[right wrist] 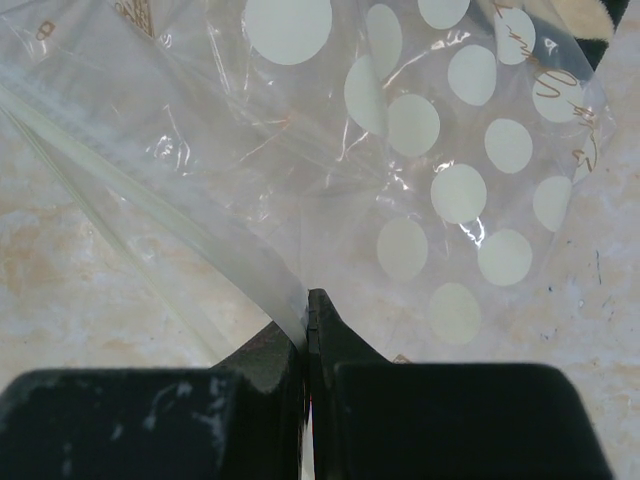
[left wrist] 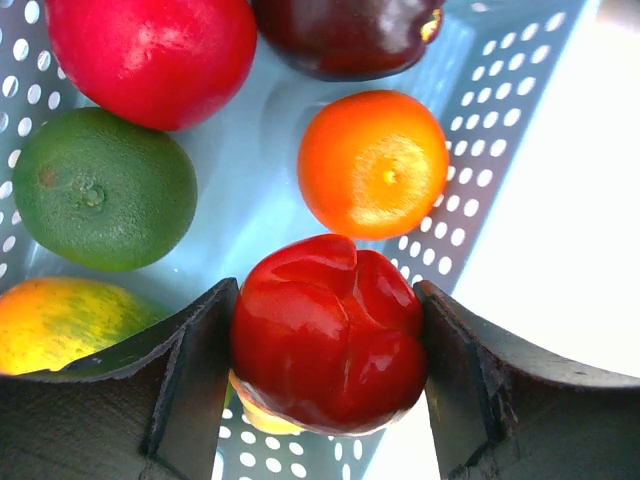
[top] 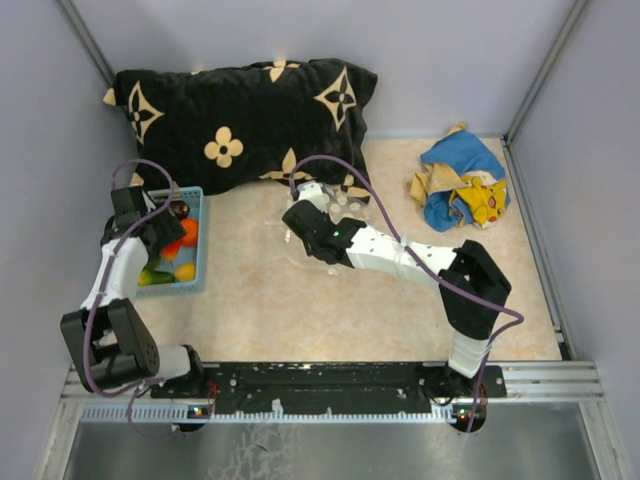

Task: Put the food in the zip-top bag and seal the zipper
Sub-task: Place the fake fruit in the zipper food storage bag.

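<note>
My left gripper (left wrist: 325,340) is inside the light blue basket (left wrist: 250,180) and shut on a red toy pepper (left wrist: 330,335). Round it lie an orange (left wrist: 372,163), a green lime (left wrist: 100,188), a red fruit (left wrist: 150,55), a dark purple-brown piece (left wrist: 345,35) and a yellow-green piece (left wrist: 60,325). My right gripper (right wrist: 308,300) is shut on the pale zipper strip (right wrist: 150,195) of the clear zip-top bag (right wrist: 420,170), which has white dots. The bag (top: 300,225) lies mid-table, with the right gripper (top: 300,222) on it. The left gripper (top: 150,228) is over the basket (top: 180,245).
A black pillow (top: 240,120) with cream flower marks lies across the back. A blue-and-yellow cloth (top: 460,180) is crumpled at the back right. Grey walls close the table on three sides.
</note>
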Available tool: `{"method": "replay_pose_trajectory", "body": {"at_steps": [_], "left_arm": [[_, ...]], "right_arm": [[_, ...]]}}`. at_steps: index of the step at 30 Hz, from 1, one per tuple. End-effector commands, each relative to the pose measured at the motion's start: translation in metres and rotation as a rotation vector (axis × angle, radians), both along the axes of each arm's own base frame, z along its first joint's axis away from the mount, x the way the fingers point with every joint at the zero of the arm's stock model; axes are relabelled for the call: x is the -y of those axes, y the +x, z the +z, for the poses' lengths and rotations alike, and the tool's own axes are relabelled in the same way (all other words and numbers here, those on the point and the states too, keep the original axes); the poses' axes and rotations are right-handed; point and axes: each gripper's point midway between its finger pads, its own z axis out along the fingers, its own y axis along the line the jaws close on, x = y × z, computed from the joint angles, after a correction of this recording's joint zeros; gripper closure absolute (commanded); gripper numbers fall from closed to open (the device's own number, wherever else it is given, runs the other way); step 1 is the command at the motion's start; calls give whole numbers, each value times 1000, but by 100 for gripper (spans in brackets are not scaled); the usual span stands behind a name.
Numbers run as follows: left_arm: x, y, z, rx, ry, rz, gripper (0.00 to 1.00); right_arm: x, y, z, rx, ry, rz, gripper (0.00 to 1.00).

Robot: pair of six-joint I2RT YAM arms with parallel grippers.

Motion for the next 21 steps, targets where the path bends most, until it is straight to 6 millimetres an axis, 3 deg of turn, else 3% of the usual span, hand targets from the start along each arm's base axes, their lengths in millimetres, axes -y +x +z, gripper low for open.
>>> {"method": "replay_pose_trajectory", "body": {"at_steps": [1,7,12,15,21], "left_arm": [[17,0,23,108,-56,-52,53],[48,-3,62,257,-140,-146,53],[88,-13,88,375,-283,-258,53],[120,-22,102,437,-394,-336,54],[203,-40,108,480,-569,-482,55]], "right_arm": [[-3,15,27,48,32,-45,100],[-5,12,35,38,64,-53,100],[-10,10,38,21,99,-53,100],[-13,8,37,7,116,-50,100],[-18,-1,41,-15,187,-41,100]]}}
